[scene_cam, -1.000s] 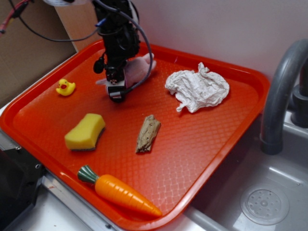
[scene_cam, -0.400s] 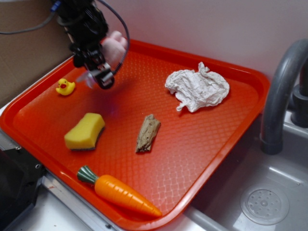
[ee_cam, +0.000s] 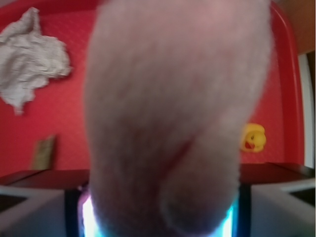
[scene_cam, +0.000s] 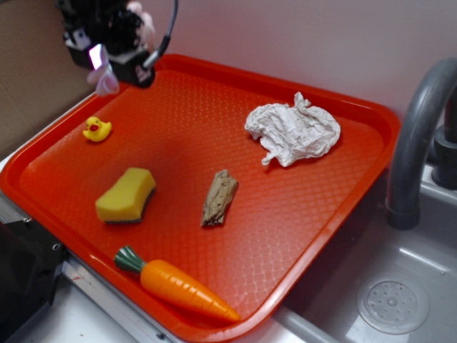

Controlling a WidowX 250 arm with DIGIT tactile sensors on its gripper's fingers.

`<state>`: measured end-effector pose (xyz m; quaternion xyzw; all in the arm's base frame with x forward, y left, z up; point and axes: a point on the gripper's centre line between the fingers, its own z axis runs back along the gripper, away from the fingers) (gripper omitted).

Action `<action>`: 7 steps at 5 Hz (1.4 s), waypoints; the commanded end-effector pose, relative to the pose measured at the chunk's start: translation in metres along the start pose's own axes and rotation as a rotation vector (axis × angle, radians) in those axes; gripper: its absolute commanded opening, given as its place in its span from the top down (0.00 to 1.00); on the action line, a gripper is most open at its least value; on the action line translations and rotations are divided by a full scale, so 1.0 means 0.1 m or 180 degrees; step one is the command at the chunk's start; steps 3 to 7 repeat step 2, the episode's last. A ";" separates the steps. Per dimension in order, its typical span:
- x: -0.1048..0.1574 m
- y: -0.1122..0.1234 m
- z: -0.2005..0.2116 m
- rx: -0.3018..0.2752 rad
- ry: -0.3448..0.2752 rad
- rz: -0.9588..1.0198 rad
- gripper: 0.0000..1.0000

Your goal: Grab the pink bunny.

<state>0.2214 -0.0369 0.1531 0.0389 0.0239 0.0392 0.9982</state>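
Wrist view: pink bunny [ee_cam: 177, 113] clamped between gripper [scene_cam: 118, 61] jaws, hanging lengthwise, lifted above tray's [scene_cam: 300, 214] far-left corner.

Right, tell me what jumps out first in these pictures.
The pink bunny fills the wrist view, clamped in the gripper raised over the orange tray's far left corner. On the tray, crumpled white paper lies far right and an orange toy carrot at the near edge.
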 end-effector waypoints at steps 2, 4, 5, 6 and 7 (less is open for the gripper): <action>-0.03 -0.27 0.75 -0.0317 -0.0582 -0.0215 1.00; -0.03 -0.27 0.75 -0.0317 -0.0582 -0.0215 1.00; -0.03 -0.27 0.75 -0.0317 -0.0582 -0.0215 1.00; -0.03 -0.27 0.75 -0.0317 -0.0582 -0.0215 1.00; -0.03 -0.27 0.75 -0.0317 -0.0582 -0.0215 1.00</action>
